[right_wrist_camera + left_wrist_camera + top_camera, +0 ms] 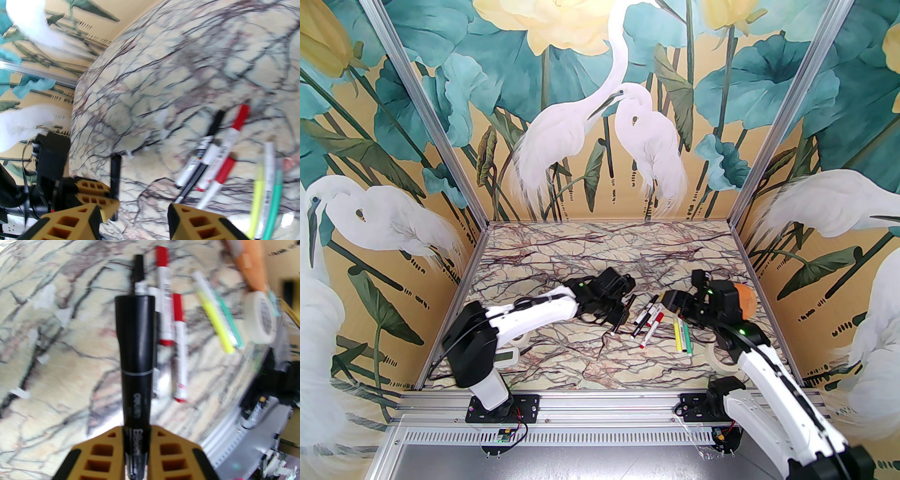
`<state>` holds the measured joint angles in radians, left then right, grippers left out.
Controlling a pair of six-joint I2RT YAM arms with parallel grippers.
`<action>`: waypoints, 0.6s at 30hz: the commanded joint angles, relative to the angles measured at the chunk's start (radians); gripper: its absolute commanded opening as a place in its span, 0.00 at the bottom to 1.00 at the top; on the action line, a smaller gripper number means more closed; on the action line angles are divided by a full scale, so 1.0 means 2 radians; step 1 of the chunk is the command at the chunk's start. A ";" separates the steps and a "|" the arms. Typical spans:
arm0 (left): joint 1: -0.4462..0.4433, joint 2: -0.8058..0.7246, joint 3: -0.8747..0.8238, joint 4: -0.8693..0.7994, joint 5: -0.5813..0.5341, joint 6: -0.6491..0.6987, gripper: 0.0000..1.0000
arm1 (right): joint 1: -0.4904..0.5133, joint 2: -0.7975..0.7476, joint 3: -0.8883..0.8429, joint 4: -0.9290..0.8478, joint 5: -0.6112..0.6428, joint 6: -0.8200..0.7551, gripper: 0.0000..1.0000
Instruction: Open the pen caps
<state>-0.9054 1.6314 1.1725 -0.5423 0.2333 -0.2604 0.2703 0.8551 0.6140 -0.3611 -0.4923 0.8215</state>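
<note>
- We see the left arm (534,311) reaching toward two o'clock, the left gripper (137,434) clenched on a black marker (136,371).
- The right arm (761,363) leans toward eleven o'clock, the right gripper (136,211) released and empty.

High rear view, close wrists, caps (162,256) shared

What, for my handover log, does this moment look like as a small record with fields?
left tool: shut on black marker, cap apparently on
right tool: open, nothing between its fingers
red caps: on their white markers, lying on the table
other pens: yellow marker and green marker, side by side
nearby: tape roll beside the green marker
</note>
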 commanded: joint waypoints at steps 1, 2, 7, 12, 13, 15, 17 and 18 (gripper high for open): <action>0.014 -0.044 -0.050 0.094 0.086 -0.016 0.18 | 0.035 0.026 0.027 0.047 0.017 0.028 0.53; 0.017 -0.055 -0.065 0.108 0.097 -0.016 0.18 | 0.043 0.034 0.031 0.052 0.020 0.031 0.52; 0.021 -0.095 -0.103 0.140 0.133 -0.022 0.18 | 0.079 0.072 0.060 0.052 0.038 0.029 0.52; 0.023 -0.105 -0.108 0.144 0.150 -0.021 0.18 | 0.107 0.102 0.084 0.046 0.056 0.024 0.52; 0.023 -0.106 -0.108 0.144 0.153 -0.020 0.18 | 0.111 0.108 0.088 0.047 0.058 0.025 0.52; 0.023 -0.106 -0.107 0.144 0.152 -0.019 0.18 | 0.118 0.118 0.094 0.047 0.058 0.025 0.50; 0.023 -0.106 -0.108 0.143 0.149 -0.017 0.18 | 0.124 0.125 0.099 0.045 0.059 0.024 0.49; 0.023 -0.106 -0.107 0.144 0.148 -0.016 0.18 | 0.127 0.128 0.100 0.043 0.060 0.023 0.49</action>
<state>-0.8673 1.4387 0.9638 -0.2787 0.4988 -0.2962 0.5095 1.0969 0.7818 -0.2787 -0.3950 0.8650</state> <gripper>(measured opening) 0.180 0.492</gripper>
